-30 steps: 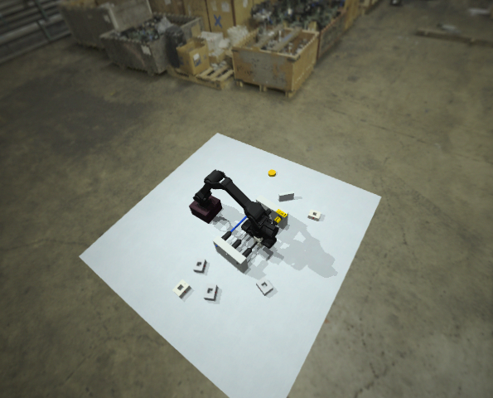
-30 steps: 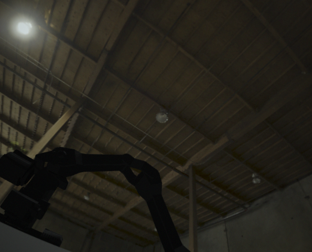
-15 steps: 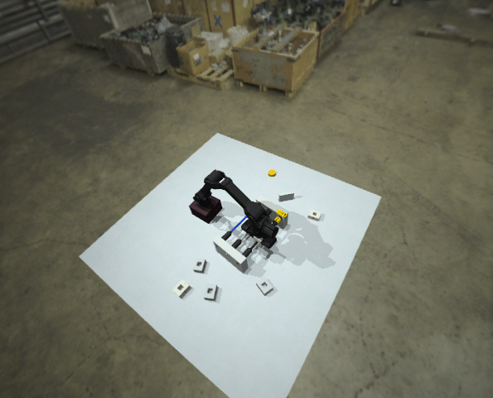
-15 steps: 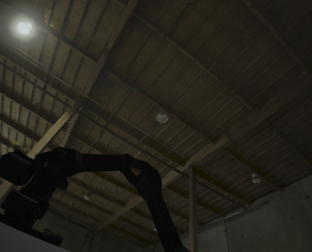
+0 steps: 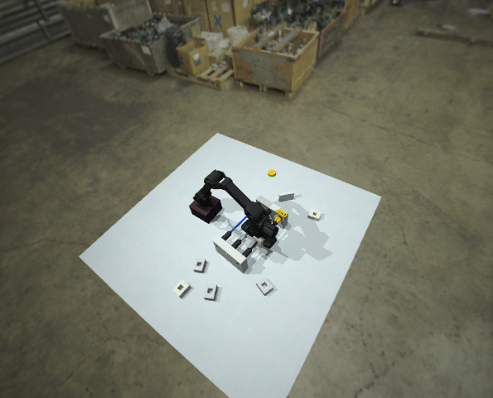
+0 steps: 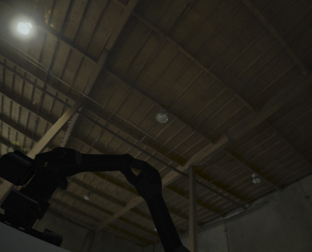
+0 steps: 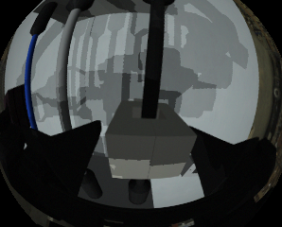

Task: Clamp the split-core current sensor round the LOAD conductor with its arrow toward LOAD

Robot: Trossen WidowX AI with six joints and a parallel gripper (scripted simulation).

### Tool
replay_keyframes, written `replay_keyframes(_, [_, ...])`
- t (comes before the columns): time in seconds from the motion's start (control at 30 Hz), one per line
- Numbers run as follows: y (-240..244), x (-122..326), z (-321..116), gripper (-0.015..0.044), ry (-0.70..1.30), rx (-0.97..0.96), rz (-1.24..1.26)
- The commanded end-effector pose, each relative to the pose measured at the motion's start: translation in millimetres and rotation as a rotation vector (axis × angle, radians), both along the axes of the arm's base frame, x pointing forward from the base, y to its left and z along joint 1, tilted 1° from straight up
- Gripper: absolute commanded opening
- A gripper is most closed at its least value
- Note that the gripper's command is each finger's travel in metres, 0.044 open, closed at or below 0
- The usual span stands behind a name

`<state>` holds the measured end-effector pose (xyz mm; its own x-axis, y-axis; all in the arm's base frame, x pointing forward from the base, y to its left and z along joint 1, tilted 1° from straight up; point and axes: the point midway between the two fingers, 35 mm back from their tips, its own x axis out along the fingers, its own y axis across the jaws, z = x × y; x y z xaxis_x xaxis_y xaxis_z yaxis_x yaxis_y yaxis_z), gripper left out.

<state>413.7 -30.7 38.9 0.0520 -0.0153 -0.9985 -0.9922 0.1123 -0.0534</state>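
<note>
The grey block-shaped sensor (image 7: 150, 147) (image 5: 258, 241) sits around the black conductor (image 7: 155, 57) in the wrist view. Its two halves meet at a thin seam and look shut. The arrow on it does not show, and the latch cannot be made out. My gripper (image 7: 144, 128) is open, with one finger on each side of the sensor and a gap between sensor and fingers. A grey conductor (image 7: 64, 61) and a blue conductor (image 7: 29, 80) (image 5: 238, 225) run to the left. Yellow labels (image 5: 282, 212) stand at the far end board; their lettering is too small to read.
The conductors run between a near white end board (image 5: 232, 253) and a far one (image 5: 267, 202). Several square pieces with holes lie around, one piece (image 5: 264, 286) near the front. A yellow disc (image 5: 272, 172) and a grey plate (image 5: 286, 196) are at the back.
</note>
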Motion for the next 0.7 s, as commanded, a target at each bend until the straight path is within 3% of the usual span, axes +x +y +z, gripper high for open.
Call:
replay_keyframes(0.0, [0.0, 0.0, 0.0, 0.0440, 0.000, 0.000, 0.000])
replay_keyframes(0.13, [0.4, 1.3, 8.0, 0.0440, 0.002, 0.000, 0.000])
replay_keyframes(0.4, [6.6, -1.9, 100.7, 0.0440, 0.018, 0.001, -0.001])
replay_keyframes(0.57, [7.5, -2.6, 102.4, 0.0440, 0.019, -0.003, -0.014])
replay_keyframes(0.67, [17.8, -6.4, 98.0, 0.0440, 0.015, -0.062, -0.196])
